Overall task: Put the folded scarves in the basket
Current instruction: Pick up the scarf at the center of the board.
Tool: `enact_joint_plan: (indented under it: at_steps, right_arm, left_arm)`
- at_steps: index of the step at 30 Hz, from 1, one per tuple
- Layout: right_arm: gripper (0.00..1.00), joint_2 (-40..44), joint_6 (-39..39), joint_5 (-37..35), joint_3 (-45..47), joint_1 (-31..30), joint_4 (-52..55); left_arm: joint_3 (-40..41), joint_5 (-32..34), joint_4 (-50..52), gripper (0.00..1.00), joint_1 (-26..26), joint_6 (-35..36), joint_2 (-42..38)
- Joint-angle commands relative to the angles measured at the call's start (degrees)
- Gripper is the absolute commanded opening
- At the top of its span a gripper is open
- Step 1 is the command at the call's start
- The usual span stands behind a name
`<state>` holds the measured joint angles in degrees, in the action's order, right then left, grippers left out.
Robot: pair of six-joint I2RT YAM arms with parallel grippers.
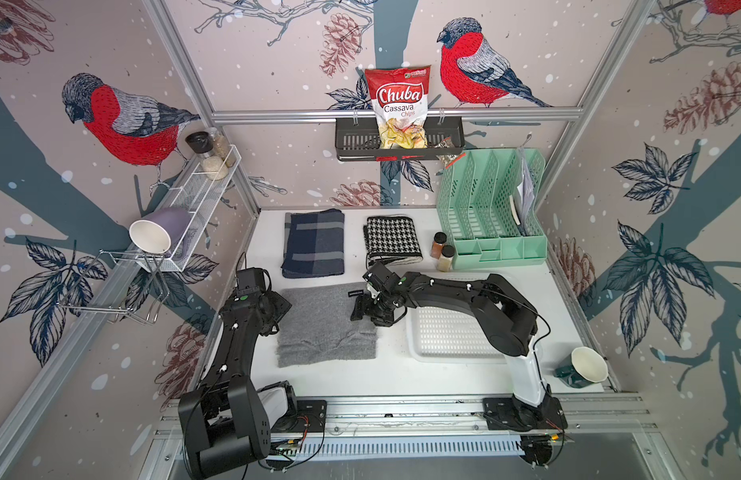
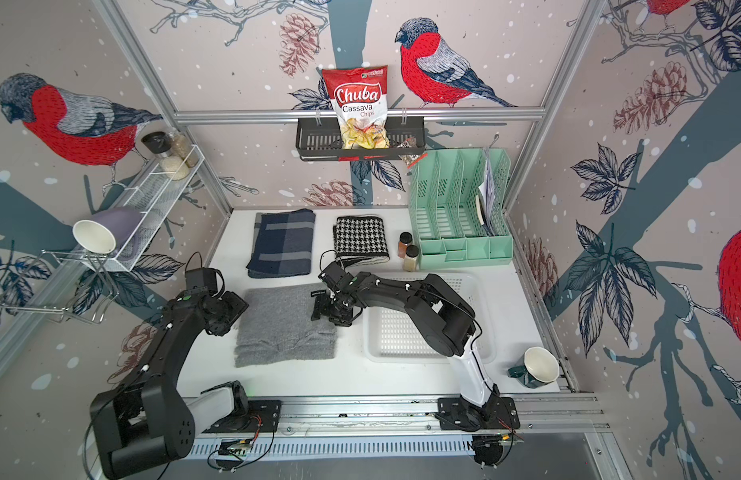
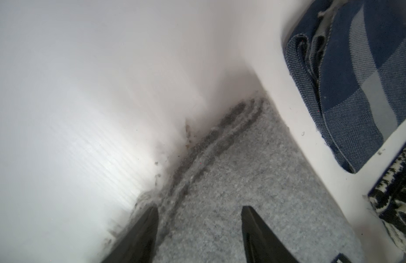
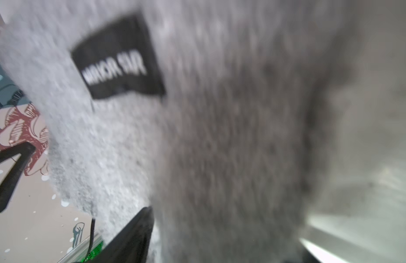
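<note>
L hand [image 3: 200, 219] open; R hand [image 4: 88, 180] open.

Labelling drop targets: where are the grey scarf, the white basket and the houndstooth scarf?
grey scarf [image 1: 323, 324], in a top view, its middle
white basket [image 1: 443, 332], in a top view, bare perforated bottom
houndstooth scarf [image 1: 391, 239], in a top view, its middle

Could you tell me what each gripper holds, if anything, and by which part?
The left gripper straddles an edge of the grey scarf, open; the right gripper, by the label, does not grip it yet.
</note>
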<state>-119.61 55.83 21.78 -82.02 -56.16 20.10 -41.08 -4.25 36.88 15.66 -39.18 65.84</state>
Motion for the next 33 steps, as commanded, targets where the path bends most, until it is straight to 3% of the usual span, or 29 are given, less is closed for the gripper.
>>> enact_joint_plan:
  at_steps: [1,4,8,14,21,29,33]
  right_arm:
    - [0.69,-2.0,-1.7,-3.5,-1.3,0.8,2.3]
    - [0.59,-3.4,-4.0,-3.1,-2.8,2.4,2.7]
    - [0.57,-4.8,-9.4,-4.6,-6.3,4.8,4.7]
    - [0.58,-9.2,-18.7,-4.5,-15.5,7.2,12.4]
    - [0.67,-9.9,-21.3,-4.1,-16.8,7.9,14.5]
    - [0.69,-8.9,-20.8,-3.0,-15.5,7.6,13.5]
    - [0.69,-8.3,-20.4,-3.0,-14.5,7.3,13.1]
  left_arm:
    - [0.2,0.7,-0.2,0.62,0.2,-0.8,-0.2]
    - [0.6,0.5,-0.4,0.62,0.1,-0.8,-0.3]
    - [1.9,-1.5,-1.4,0.61,0.2,-1.2,-0.3]
    - [5.3,-7.6,-4.6,0.63,0.1,-1.4,1.1]
    - [9.8,-13.6,-10.6,0.64,0.1,-2.2,0.1]
    - [11.2,-11.9,-11.4,0.61,-0.4,-3.7,2.8]
    - [10.1,-6.8,-10.8,0.64,-1.2,-4.3,3.6]
